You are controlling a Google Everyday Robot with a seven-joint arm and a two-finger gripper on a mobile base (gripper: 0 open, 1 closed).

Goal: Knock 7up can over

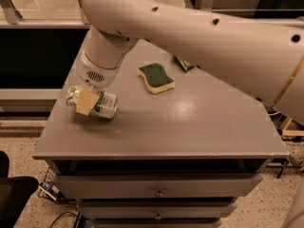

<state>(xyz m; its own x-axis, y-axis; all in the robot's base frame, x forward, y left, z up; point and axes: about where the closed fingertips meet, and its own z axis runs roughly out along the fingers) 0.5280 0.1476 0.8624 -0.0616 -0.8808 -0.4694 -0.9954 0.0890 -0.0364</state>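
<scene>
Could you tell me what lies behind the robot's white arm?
Only a corner of a crinkled green snack bag shows; the white arm covers the rest. The gripper grips the white-and-green 7up can at the grey table's left.

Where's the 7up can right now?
In the camera view, the white-and-green aluminium 7up can is tipped on its side, gripped by the gripper, near the left edge of the grey table, left of the green-and-yellow sponge.
</scene>
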